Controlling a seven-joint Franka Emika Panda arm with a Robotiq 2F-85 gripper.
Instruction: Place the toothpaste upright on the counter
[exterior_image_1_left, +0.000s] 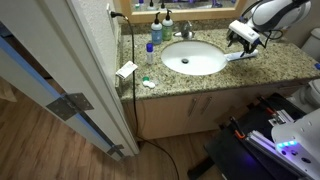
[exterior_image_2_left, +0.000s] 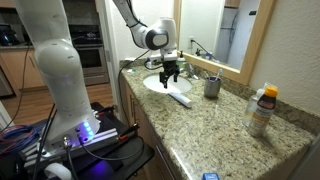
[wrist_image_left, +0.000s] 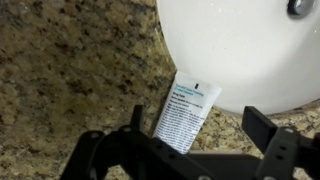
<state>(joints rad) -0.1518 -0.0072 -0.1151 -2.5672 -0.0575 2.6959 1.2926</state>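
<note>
The toothpaste (wrist_image_left: 186, 112) is a flat white tube with fine print, lying flat on the speckled granite counter (wrist_image_left: 70, 80) beside the white sink basin (wrist_image_left: 240, 50). It also shows in both exterior views (exterior_image_2_left: 180, 98) (exterior_image_1_left: 238, 56) at the sink's edge. My gripper (wrist_image_left: 195, 125) hovers right above the tube with its two black fingers spread wide, one on each side; it holds nothing. In both exterior views the gripper (exterior_image_2_left: 171, 74) (exterior_image_1_left: 243, 40) hangs just above the counter by the sink.
A small blue bottle (exterior_image_1_left: 155, 32) and a faucet (exterior_image_1_left: 186, 28) stand at the sink's back edge. A grey cup (exterior_image_2_left: 211, 87) and an orange-capped bottle (exterior_image_2_left: 262, 108) stand on the counter along the mirror. A small blue box (exterior_image_1_left: 126, 70) lies near the counter corner.
</note>
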